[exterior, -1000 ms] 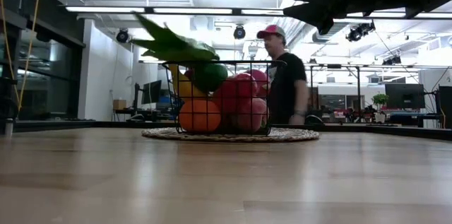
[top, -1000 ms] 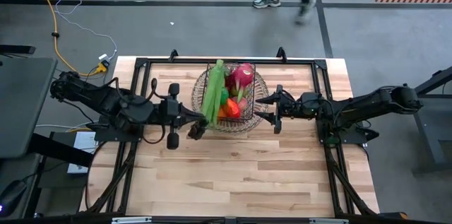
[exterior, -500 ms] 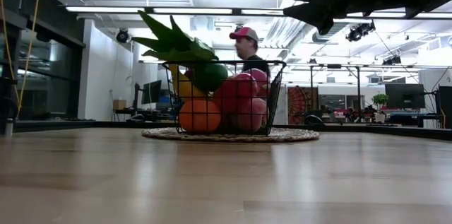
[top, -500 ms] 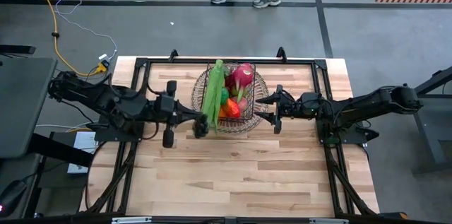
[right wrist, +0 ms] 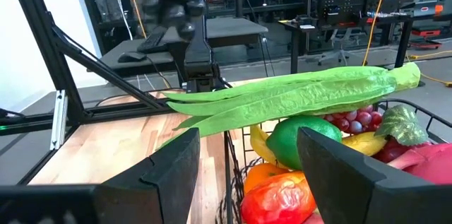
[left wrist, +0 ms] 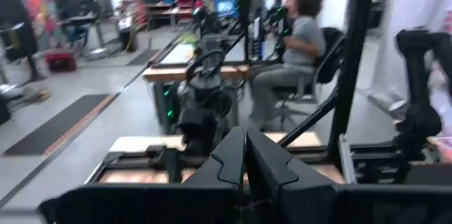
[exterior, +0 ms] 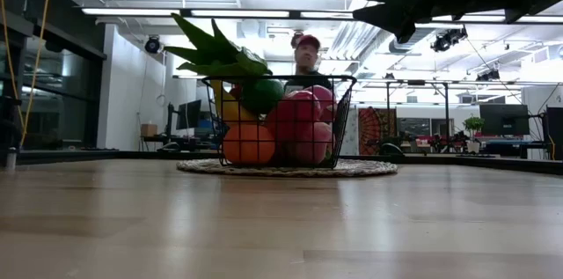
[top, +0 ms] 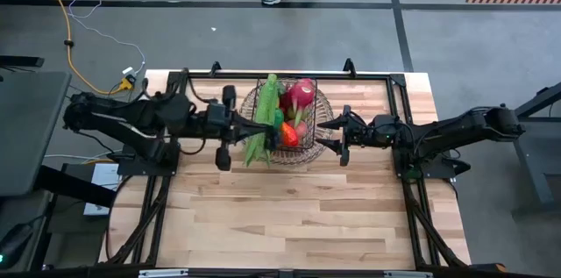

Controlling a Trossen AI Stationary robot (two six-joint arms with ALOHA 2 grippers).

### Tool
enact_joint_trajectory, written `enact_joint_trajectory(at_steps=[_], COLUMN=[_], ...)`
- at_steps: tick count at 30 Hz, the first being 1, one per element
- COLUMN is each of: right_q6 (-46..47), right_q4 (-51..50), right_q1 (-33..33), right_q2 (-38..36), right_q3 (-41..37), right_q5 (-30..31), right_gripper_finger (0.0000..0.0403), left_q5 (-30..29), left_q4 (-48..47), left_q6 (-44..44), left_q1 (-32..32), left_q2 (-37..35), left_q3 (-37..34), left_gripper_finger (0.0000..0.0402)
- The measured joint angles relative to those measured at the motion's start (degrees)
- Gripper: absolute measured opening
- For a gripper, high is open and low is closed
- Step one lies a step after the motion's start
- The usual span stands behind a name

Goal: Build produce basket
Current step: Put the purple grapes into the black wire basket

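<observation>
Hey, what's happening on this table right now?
Two robot arms are packing produce into a wire basket that sits on a round woven tray. The basket is already full, with long green beans lying across its top. The left gripper, shut on a bunch of dark grapes, is over the basket's left edge beside the beans. The right gripper waits open at the basket's right side.

Near half of worktop [top: 298, 217] bare, open for passage. Basket [top: 317, 142] heaped; long beans [top: 263, 116] overhang left rim. Left hand [top: 263, 129] crowds one side, right hand [top: 329, 135] the other.
</observation>
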Motion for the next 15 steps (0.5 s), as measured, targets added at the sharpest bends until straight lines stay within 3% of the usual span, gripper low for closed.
enact_joint_trajectory(at_steps=[7,15], right_q6=[-0.01,-0.02], right_q4=[-0.01,-0.01], right_q1=[0.0,0.0], right_q2=[0.0,0.0], right_q3=[0.0,0.0], right_q5=[0.0,0.0], right_gripper_finger=[0.0229,0.0229], left_q5=[9.44,15.54], left_q4=[6.27,13.77], left_q6=[0.54,-0.44], left_q1=[5.81,10.27], left_q2=[5.37,12.06], left_q3=[0.0,-0.02], left_gripper_finger=[0.0,0.0])
